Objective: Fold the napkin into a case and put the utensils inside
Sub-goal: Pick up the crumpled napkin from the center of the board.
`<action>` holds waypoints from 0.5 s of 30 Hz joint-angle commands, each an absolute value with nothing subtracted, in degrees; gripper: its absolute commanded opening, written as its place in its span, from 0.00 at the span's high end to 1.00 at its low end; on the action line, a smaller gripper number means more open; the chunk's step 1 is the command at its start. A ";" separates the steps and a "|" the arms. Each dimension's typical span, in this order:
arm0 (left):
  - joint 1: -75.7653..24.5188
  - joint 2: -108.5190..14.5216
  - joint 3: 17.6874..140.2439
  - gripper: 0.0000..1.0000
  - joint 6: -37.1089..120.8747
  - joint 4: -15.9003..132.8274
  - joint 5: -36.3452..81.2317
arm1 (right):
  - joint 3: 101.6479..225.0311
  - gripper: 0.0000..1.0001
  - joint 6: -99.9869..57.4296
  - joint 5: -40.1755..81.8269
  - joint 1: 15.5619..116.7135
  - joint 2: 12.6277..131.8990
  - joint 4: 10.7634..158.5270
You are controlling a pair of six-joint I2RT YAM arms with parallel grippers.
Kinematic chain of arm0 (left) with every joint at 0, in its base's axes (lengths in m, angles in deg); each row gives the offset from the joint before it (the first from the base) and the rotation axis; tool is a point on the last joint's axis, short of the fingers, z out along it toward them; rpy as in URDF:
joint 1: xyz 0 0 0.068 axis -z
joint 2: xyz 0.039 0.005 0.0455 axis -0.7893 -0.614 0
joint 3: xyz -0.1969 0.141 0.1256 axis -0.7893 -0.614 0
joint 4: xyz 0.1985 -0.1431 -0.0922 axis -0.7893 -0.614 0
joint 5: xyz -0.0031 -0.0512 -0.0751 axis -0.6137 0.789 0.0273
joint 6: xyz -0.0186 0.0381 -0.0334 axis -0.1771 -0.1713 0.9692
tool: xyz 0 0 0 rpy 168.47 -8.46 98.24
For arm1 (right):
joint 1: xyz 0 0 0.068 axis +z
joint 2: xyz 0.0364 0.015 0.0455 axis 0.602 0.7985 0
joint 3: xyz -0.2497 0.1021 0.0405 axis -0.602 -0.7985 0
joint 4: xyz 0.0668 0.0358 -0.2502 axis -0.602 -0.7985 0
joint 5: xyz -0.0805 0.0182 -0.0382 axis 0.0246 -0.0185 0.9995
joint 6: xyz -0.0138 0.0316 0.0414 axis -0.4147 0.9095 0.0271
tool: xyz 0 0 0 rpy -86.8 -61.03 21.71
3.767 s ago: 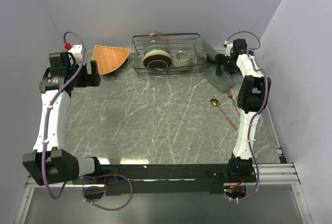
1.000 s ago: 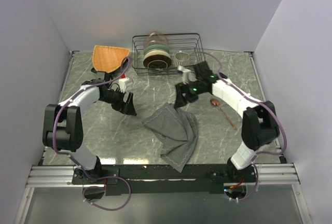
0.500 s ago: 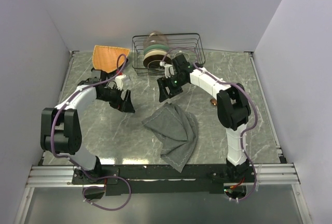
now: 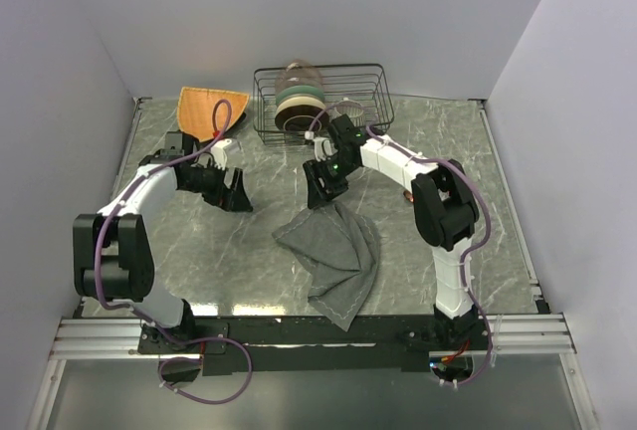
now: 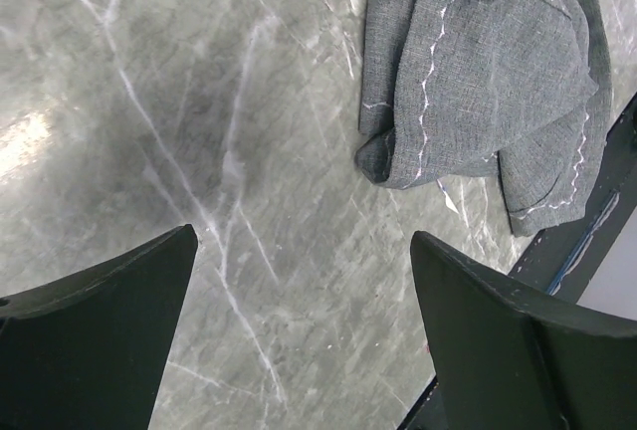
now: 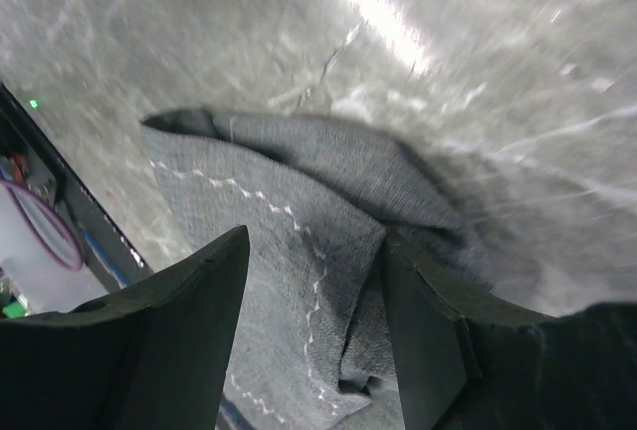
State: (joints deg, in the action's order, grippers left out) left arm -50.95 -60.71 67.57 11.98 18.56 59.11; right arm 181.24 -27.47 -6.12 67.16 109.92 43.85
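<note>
The dark grey napkin (image 4: pixel 333 256) lies crumpled in loose folds at the table's near middle. My right gripper (image 4: pixel 320 191) hangs over its far corner. In the right wrist view the right gripper (image 6: pixel 317 241) is open, its fingers straddling a raised fold of the napkin (image 6: pixel 259 171), and the right finger rests against the fold's edge. My left gripper (image 4: pixel 234 191) stands open over bare table to the left of the cloth. In the left wrist view the left gripper (image 5: pixel 304 241) holds nothing and the napkin (image 5: pixel 478 82) lies ahead at the right. The utensils (image 4: pixel 405 191) show only as a copper glint beside the right arm.
A wire rack (image 4: pixel 368 77) with stacked bowls stands at the back middle. An orange fan-shaped mat (image 4: pixel 204 108) lies at the back left. Walls close in the table on the left, back and right.
My right gripper has come across from beside the rack onto the napkin's far corner and its jaws have narrowed. My left gripper has come down and inward. The napkin has moved from the back right to the near middle.
</note>
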 commanded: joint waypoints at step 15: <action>-51.95 -53.42 64.28 0.04 11.14 19.36 59.89 | 179.03 0.50 -30.64 -8.71 68.39 102.46 42.79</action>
